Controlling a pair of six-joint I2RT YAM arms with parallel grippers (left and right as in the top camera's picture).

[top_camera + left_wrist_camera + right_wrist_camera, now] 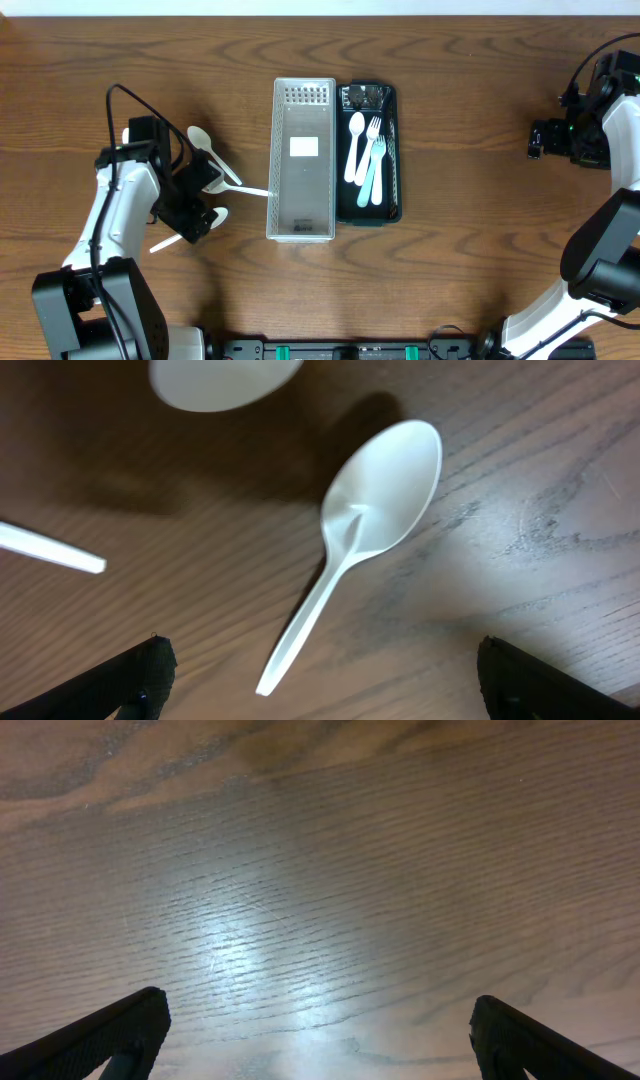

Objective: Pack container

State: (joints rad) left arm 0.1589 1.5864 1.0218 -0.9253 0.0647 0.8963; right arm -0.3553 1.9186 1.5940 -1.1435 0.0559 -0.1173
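The black container [393, 150] sits at the table's centre and holds a white spoon [355, 140], a white fork and pale blue cutlery. A grey plastic basket stands against its left side. Loose white plastic spoons [203, 143] lie left of the basket. My left gripper [198, 200] hovers over them, open. In the left wrist view one white spoon [375, 500] lies between the spread fingers [130, 678], untouched. My right gripper [548, 140] is open at the far right, over bare wood [320, 920].
Another spoon bowl [225, 380] and a white handle end [55, 550] lie near the left gripper. A white handle [252, 190] reaches to the basket's left edge. A spoon handle [160, 245] pokes out below the left gripper.
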